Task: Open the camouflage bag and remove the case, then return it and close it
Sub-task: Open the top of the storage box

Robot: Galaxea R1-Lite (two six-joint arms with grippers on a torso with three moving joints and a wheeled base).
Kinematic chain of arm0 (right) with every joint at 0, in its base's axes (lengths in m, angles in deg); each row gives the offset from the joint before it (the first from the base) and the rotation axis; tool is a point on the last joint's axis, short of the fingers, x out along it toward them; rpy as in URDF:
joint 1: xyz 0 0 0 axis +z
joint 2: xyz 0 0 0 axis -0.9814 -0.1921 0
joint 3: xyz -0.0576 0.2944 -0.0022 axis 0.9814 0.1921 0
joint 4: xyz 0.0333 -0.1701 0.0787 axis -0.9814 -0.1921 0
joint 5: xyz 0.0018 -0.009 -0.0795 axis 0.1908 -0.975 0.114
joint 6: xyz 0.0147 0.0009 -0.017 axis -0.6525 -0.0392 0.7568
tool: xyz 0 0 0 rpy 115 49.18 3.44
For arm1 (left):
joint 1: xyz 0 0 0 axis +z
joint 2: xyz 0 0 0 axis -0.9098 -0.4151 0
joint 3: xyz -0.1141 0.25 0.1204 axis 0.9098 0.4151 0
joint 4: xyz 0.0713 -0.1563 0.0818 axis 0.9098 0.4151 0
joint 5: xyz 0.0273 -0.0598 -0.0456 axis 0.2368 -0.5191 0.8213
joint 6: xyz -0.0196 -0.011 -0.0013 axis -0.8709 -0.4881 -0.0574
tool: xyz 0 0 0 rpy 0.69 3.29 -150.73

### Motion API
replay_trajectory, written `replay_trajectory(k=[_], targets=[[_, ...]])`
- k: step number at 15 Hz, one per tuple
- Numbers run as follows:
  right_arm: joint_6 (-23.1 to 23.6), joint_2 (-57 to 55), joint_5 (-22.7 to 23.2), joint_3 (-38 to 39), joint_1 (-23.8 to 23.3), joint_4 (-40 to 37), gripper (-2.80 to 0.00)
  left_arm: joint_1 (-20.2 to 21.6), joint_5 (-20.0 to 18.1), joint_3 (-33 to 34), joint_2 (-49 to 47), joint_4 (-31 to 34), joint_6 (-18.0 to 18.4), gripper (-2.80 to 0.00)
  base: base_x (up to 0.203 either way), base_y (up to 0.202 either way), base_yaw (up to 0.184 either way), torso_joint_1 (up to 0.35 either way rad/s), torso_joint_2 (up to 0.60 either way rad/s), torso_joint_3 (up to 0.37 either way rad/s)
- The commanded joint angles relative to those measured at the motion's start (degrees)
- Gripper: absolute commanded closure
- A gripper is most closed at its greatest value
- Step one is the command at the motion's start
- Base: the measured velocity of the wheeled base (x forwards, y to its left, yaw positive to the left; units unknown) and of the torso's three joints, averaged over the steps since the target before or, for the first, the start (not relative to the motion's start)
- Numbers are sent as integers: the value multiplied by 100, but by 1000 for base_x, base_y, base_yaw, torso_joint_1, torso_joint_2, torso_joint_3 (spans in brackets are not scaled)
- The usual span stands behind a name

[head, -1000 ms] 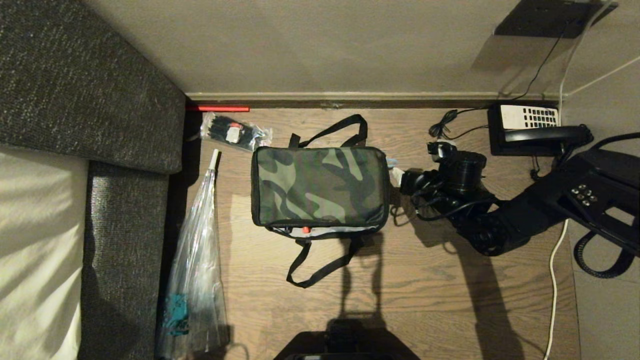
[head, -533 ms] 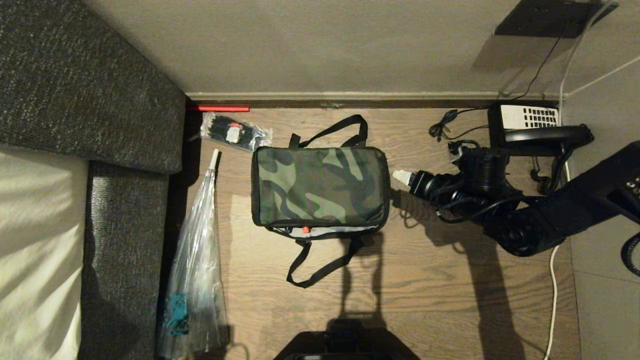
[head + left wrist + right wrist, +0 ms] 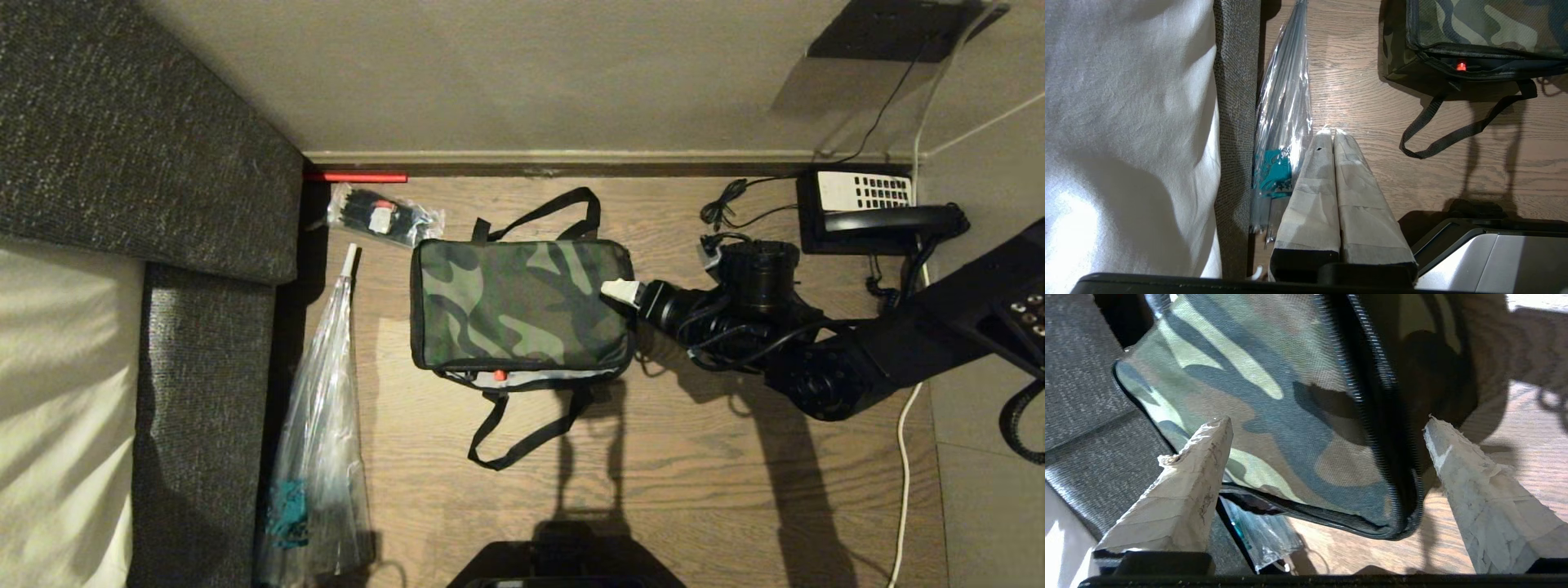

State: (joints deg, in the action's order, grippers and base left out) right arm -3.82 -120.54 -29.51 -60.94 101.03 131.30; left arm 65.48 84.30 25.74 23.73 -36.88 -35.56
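Camouflage bag lying closed on the wooden floor

Camouflage bag (image 3: 522, 304), a boxy green-black fabric bag with black trim and strap handles, is sitting on the brown wooden floor (image 3: 702, 490) between a grey upholstered sofa (image 3: 147, 147) and a black telephone (image 3: 873, 214). The right end effector (image 3: 622, 291) is hovering at the bag's right edge. Only the right wrist view is showing its taped fingers (image 3: 1192, 486) standing wide apart, straddling the bag's zipped corner and holding nothing. The left end effector (image 3: 1329, 134) is appearing only in the left wrist view, its taped fingers pressed together above the floor beside a clear plastic umbrella (image 3: 1284, 122). That view is also revealing a small red tab (image 3: 1461, 65) on the bag's near side.
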Motion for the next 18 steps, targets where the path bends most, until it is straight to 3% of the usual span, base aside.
replay_trajectory(k=[1, 4, 8, 11, 15, 18], targets=[[-24, 10, 28, -8, 18, 21, -280, 0, 1, 0, -7, 0, -4, 0, 0, 0, 0, 0, 0, 0], [-33, 342, 158, 165, 272, -479, -280, 0, 1, 8, -7, 0, -4, 0, 0, 0, 0, 0, 0, 0], [-25, 83, 159, 99, 438, -428, -280, 0, 1, 0, -7, 0, -4, 0, 0, 0, 0, 0, 0, 0], [56, -29, 146, 110, 383, -355, -280, 0, 1, 9, -7, 0, -4, 0, 0, 0, 0, 0, 0, 0], [515, 12, 189, 151, 66, -419, -280, 0, 1, 5, -7, 0, -4, 0, 0, 0, 0, 0, 0, 0], [474, -44, 161, 84, 73, -375, -280, 0, 1, 0, -7, 0, -4, 0, 0, 0, 0, 0, 0, 0]])
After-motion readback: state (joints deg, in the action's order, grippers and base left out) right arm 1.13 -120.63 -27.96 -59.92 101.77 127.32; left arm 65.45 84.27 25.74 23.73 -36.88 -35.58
